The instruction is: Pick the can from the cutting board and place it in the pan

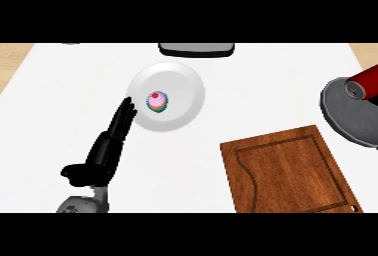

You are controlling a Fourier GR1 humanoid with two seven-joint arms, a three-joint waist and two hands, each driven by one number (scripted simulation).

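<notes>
Can (364, 82) lying in grey pan (347, 116), seemingly tilted, cupcake (156, 101) on white plate (181, 82), left hand (107, 145) open, fingers straight

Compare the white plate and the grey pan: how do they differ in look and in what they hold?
The plate is white and shows whole, carrying a small cupcake. The pan is dark grey, cut by the right edge, and holds the red can lying tilted. Both are round and rest on the white counter.
</notes>
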